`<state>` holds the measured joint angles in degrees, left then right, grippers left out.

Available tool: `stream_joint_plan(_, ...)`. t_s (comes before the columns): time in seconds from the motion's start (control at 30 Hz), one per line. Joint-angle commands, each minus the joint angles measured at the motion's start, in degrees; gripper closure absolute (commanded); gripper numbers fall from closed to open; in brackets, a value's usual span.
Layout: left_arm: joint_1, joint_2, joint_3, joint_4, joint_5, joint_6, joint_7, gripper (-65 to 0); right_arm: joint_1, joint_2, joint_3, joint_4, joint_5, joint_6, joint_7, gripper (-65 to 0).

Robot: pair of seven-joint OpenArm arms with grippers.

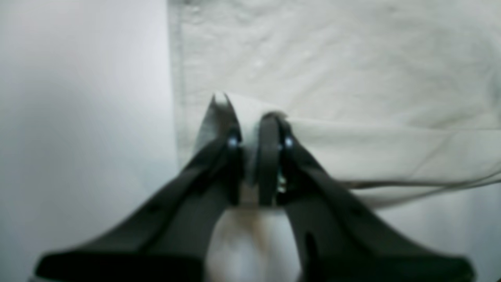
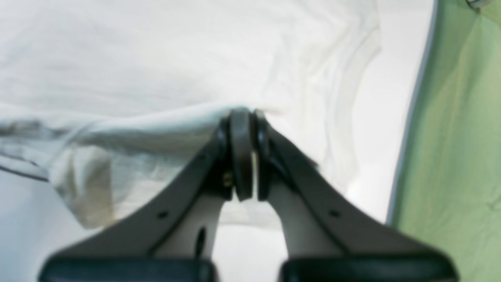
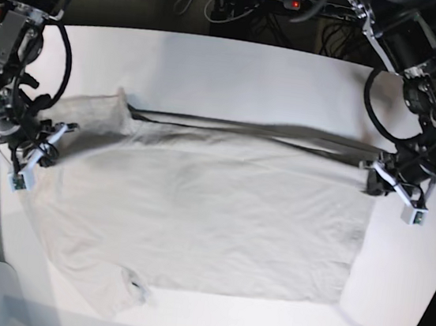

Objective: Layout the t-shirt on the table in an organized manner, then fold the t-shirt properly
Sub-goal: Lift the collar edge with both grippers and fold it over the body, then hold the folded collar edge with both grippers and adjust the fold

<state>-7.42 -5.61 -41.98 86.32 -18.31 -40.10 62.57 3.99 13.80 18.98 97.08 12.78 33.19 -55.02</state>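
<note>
Base view: left gripper [image 3: 373,180] and right gripper [image 3: 39,143], each clamped on the t-shirt [image 3: 204,209], are holding its far edge stretched; next, let go of the raised edge.

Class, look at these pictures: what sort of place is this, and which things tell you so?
Probably a robotics lab: two arms work a t-shirt on a white table, with tangled cables behind it.

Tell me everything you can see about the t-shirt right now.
The t-shirt is a plain, light grey-beige soft cloth with short sleeves, lying mostly flat and lightly wrinkled on the white table. Its far edge is lifted and stretched taut between the two arms: the left end effector is shut on one end, the right end effector on the other. One sleeve lies bunched near the front edge.
</note>
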Motion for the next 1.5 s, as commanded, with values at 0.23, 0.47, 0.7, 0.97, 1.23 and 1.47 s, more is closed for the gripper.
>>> stream_joint_plan(0.23, -1.9, -0.8, -2.9, 0.8, -1.2, 0.1, -1.3, -6.3, 2.3, 0.8, 0.1, -0.9, 1.0, 0.3, 1.7, 0.0)
stream_joint_plan(0.47, -1.9, -0.9, -3.6, 0.7, -1.1, 0.1, -1.3, -6.3, 3.0, 1.8, 0.1, -6.1, 1.0, 0.3, 4.7, 0.0)
stream_joint_plan(0.7, -3.7, -1.0, -3.7, -2.6, -0.7, 0.1, -1.3, -6.5, 3.1, 1.8, -0.1, -6.1, 1.0, 0.3, 4.7, 0.0)
stream_joint_plan(0.97, -4.8, -1.1, -4.0, -6.2, -0.7, 0.1, -2.6, -7.6, 3.1, 1.8, -1.5, -6.1, 1.0, 0.3, 4.7, -0.8)
stream_joint_plan(1.23, -5.6, -1.1, -4.0, -6.3, -0.7, 0.1, -3.7, -23.6, 3.2, 1.6, -1.4, -6.1, -2.3, 0.3, 4.8, -17.6)
stream_joint_plan(1.47, -6.3, -1.1, -4.0, -5.3, -1.3, 0.1, -3.4, -35.1, 2.9, 1.8, -1.2, -5.8, -2.4, 0.3, 4.7, -25.8)
